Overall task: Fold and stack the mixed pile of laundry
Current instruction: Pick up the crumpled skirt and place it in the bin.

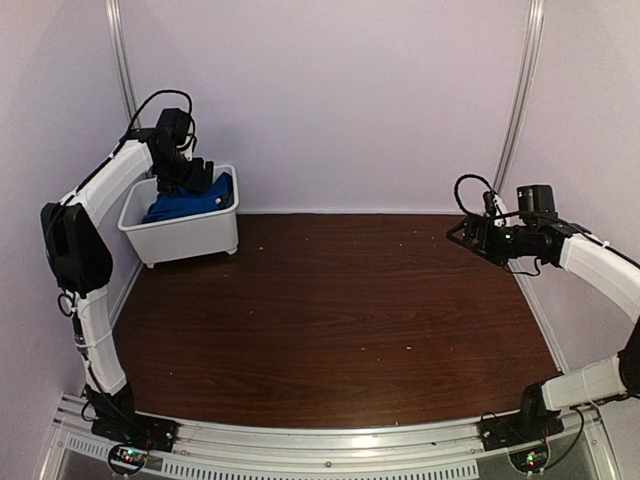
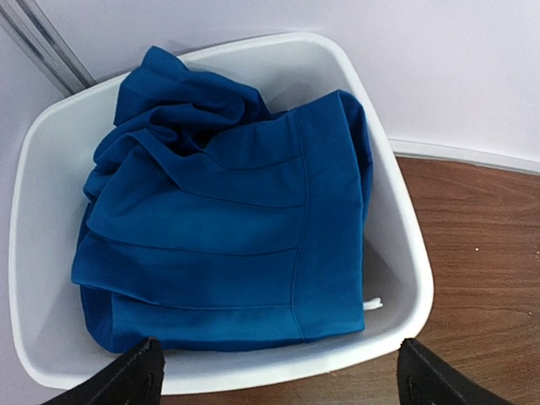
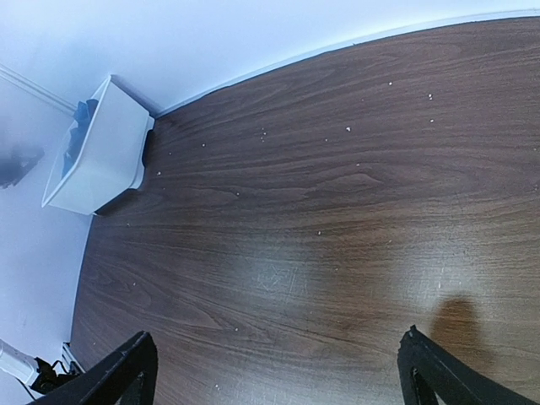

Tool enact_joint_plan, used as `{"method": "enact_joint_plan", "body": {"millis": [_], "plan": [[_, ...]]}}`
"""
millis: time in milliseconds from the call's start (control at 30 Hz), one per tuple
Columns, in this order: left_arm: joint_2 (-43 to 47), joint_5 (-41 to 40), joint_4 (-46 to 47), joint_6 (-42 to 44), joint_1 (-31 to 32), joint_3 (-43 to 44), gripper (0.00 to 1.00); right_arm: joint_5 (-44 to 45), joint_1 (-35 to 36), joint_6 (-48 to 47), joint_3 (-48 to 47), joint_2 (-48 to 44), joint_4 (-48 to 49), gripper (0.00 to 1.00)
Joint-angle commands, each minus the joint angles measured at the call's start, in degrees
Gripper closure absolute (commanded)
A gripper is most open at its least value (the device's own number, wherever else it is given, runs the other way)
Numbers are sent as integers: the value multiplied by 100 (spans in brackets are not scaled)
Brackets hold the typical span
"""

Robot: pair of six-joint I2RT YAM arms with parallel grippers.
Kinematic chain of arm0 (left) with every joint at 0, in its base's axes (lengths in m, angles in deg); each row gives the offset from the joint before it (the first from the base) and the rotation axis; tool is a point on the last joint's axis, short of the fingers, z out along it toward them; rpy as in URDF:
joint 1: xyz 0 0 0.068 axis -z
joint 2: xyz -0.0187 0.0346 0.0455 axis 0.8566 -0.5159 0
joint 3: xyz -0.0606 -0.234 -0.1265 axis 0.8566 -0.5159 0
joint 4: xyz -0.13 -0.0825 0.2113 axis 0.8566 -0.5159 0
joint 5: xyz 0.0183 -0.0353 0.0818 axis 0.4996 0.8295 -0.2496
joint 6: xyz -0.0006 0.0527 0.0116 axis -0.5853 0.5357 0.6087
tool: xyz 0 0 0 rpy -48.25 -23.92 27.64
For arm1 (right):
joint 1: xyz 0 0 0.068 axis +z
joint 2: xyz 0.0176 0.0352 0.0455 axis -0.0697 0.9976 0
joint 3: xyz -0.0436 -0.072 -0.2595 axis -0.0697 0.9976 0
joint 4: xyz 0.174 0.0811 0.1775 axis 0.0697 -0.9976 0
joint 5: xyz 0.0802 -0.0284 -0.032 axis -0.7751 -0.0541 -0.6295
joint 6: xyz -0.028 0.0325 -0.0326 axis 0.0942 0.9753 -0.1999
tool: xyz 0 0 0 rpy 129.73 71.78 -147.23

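A royal-blue garment (image 2: 228,219) lies crumpled in the white plastic bin (image 2: 396,253) at the back left of the table; it also shows in the top view (image 1: 190,203). The orange-red T-shirt is out of view. My left gripper (image 1: 192,172) hangs above the bin, open and empty, its fingertips (image 2: 135,375) spread wide over the bin's near rim. My right gripper (image 1: 470,235) is open and empty, held above the table's right side, far from the bin; its fingertips (image 3: 118,375) show over bare wood.
The bin (image 1: 185,235) stands against the back left corner by the wall. The dark wood table (image 1: 340,310) has small white specks. In the right wrist view the bin (image 3: 97,160) is far off at the upper left.
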Motion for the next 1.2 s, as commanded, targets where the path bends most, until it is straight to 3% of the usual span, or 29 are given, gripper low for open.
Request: {"method": "enact_joint_plan", "body": {"millis": [0,400,467,667,733,767,1167], "plan": [[-511,327,-23,174,-100,463,2,-108,15,174,-190,156,328,0],[-1612,-143,91,262,-160,914,5,-30,14,235,-269,297,350,0],[-1696,-190,89,113,-263,1021,16,-22,12,233,-288,314,336,0],[-1533,85,300,-133,-678,1337,81,-16,17,187,-341,353,298,0],[-1301,226,491,-201,-821,1372,97,-17,17,170,-351,351,297,0],[-1173,363,624,-276,-888,1372,100,-9,15,165,-351,343,304,0],[127,2738,2580,-1931,-1122,1823,100,30,8,208,-327,134,444,0]]}}
